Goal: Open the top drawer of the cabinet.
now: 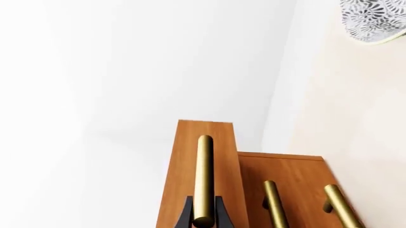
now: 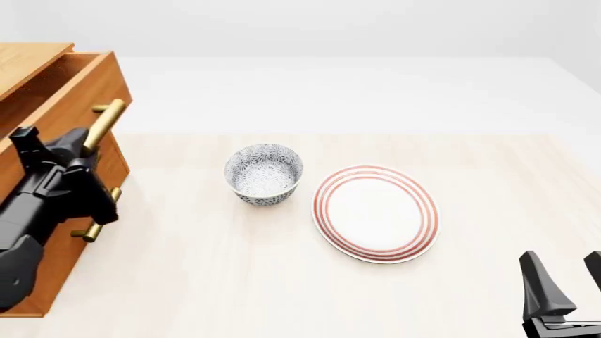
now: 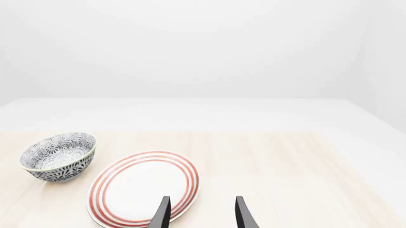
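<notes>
The cabinet (image 2: 24,60) stands at the table's left edge, its top drawer (image 2: 70,98) pulled out past the two lower drawers. In the left wrist view the top drawer's front (image 1: 203,137) juts forward. My left gripper (image 1: 203,216) is shut on the drawer's brass bar handle (image 1: 204,175), one black finger on each side. The front view shows the left gripper (image 2: 80,158) at that handle (image 2: 105,120). My right gripper (image 2: 564,285) stands open near the front right of the table, holding nothing, far from the cabinet.
A patterned bowl (image 2: 264,174) sits mid-table with a red-ringed white plate (image 2: 376,213) to its right. The right gripper (image 3: 201,213) looks over the plate (image 3: 142,187) and bowl (image 3: 58,156). The lower drawers' handles (image 1: 275,204) are beside the held one.
</notes>
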`<action>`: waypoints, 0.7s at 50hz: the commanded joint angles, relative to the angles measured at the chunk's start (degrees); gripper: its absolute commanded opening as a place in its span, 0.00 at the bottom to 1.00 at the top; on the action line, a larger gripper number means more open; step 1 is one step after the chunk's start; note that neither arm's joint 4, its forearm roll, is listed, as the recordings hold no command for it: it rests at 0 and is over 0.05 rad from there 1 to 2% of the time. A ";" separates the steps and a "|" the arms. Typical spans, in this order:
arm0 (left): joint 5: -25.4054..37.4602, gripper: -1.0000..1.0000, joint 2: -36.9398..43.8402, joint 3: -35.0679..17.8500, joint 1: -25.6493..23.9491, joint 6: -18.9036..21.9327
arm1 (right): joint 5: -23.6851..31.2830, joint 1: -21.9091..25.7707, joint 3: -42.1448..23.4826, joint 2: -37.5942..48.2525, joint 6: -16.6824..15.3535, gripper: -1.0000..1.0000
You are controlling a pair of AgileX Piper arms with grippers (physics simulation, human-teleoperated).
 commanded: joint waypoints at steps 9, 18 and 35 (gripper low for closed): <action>0.64 0.00 -2.42 0.44 -5.51 -1.14 | -0.08 0.00 0.08 0.00 -0.01 1.00; 0.63 0.00 -3.71 1.92 -5.87 -1.49 | -0.08 -0.01 0.08 -0.01 0.01 1.00; 2.08 0.00 -7.91 3.79 -6.60 -1.34 | -0.08 -0.01 0.08 0.00 0.00 1.00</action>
